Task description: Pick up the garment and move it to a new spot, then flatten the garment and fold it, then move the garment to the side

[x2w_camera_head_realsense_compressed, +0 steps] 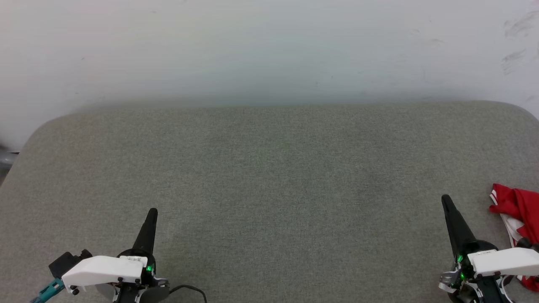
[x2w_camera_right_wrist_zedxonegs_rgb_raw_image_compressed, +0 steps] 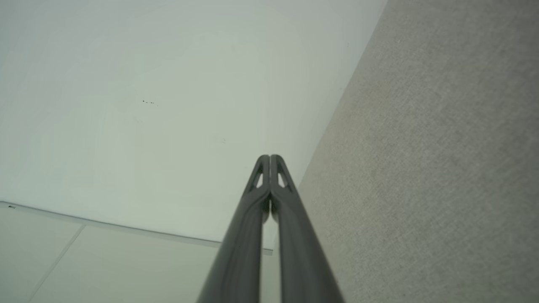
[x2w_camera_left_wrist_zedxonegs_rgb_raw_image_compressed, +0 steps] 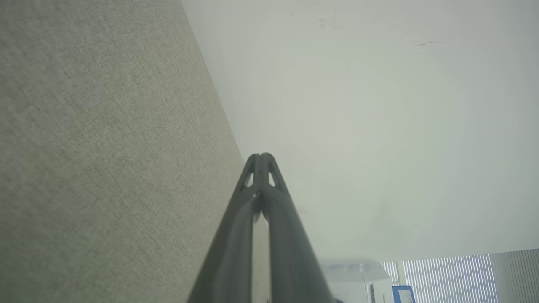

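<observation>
The garment (x2w_camera_head_realsense_compressed: 520,210) is a crumpled bright red jersey with white and striped trim. It lies at the right edge of the head view on the grey fabric surface (x2w_camera_head_realsense_compressed: 269,176), partly cut off by the frame and partly behind my right arm. My right gripper (x2w_camera_head_realsense_compressed: 444,198) is shut and holds nothing, its tip a little left of the garment. At the lower left my left gripper (x2w_camera_head_realsense_compressed: 152,211) is shut and holds nothing, far from the garment. In the wrist views, the left gripper (x2w_camera_left_wrist_zedxonegs_rgb_raw_image_compressed: 261,156) and the right gripper (x2w_camera_right_wrist_zedxonegs_rgb_raw_image_compressed: 270,157) show their fingertips pressed together.
The grey fabric surface has rounded far corners and backs onto a pale wall (x2w_camera_head_realsense_compressed: 269,50). A white appliance and window blinds (x2w_camera_left_wrist_zedxonegs_rgb_raw_image_compressed: 446,277) appear in the left wrist view's lower corner.
</observation>
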